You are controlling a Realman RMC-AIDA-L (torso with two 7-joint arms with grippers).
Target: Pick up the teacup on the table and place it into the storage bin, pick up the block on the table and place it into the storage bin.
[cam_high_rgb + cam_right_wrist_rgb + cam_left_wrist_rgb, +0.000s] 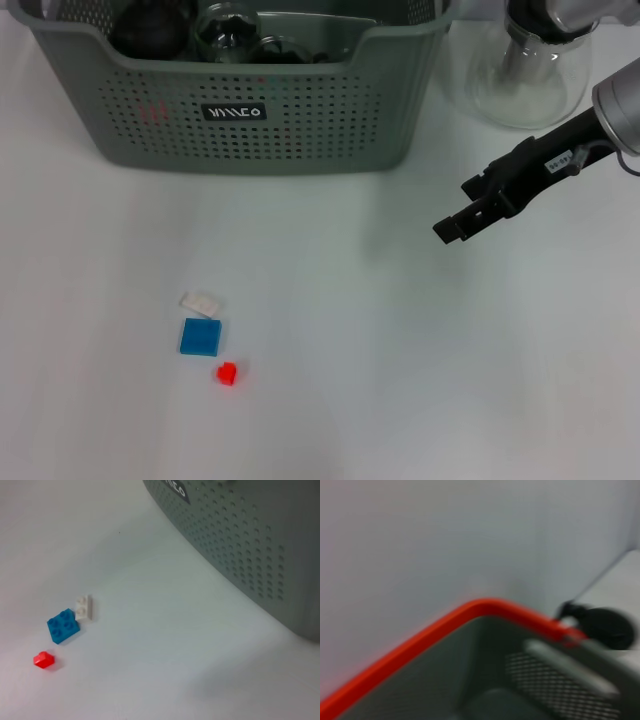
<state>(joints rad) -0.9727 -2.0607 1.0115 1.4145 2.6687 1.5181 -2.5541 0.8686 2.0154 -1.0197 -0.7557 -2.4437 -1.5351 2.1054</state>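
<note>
Grey-green perforated bin [250, 110] at far side of table [400, 380], black label on front wall, glassware inside. Three blocks well in front of it: white [201, 301], flat blue [200, 337] touching it, small red [227, 374] just beside. Right gripper [455, 226] hovers over table right of bin, fingers empty, parted. Left gripper unseen

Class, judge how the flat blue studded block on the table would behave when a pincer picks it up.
The flat blue studded plastic block looks rigid, so it probably won't flex. It appears small and light. Lying low on the white table, it may skid rather than tip.
</note>
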